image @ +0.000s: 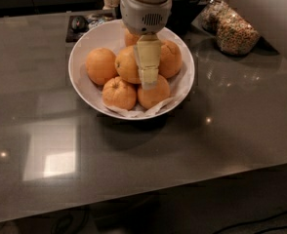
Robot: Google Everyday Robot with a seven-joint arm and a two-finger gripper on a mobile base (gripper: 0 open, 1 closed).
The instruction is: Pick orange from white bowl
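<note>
The white bowl [80,77] sits on the dark table, lined with crumpled white paper and holding several oranges. The orange [127,65], large and round with a small dark stem dot, lies in the middle of the pile. My gripper [148,78] hangs from above over the bowl's centre, right at that orange's right side and in front of another orange [171,58]. A smaller orange with a puckered stem end [119,93] lies at the bowl's front. Part of the pile is hidden behind the gripper.
A glass jar of cereal [236,34] stands at the back right, with another jar behind it. A small dark tray with objects [85,22] lies behind the bowl on the left. The table's front edge [148,194] runs across the bottom.
</note>
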